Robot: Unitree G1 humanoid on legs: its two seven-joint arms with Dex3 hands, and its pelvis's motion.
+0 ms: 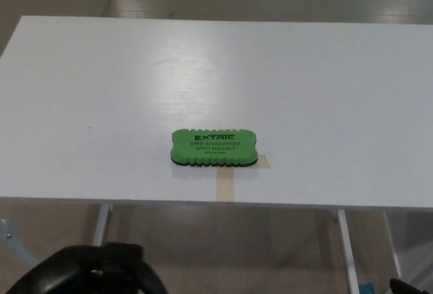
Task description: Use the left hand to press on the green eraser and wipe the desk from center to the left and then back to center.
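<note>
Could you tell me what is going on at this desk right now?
Nothing is being handled yet. A green eraser lies flat near the front middle of the white desk, resting on a strip of tan tape. The robot's left hand is at the bottom edge of the view, below the desk's front edge and well short of the eraser. Only a tip of the right hand shows in the bottom corner. The wiping has not started.

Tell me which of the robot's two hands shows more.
The left hand: the large black shape at bottom left, below the desk edge. The right hand is only a small black tip in the bottom right corner.
</note>
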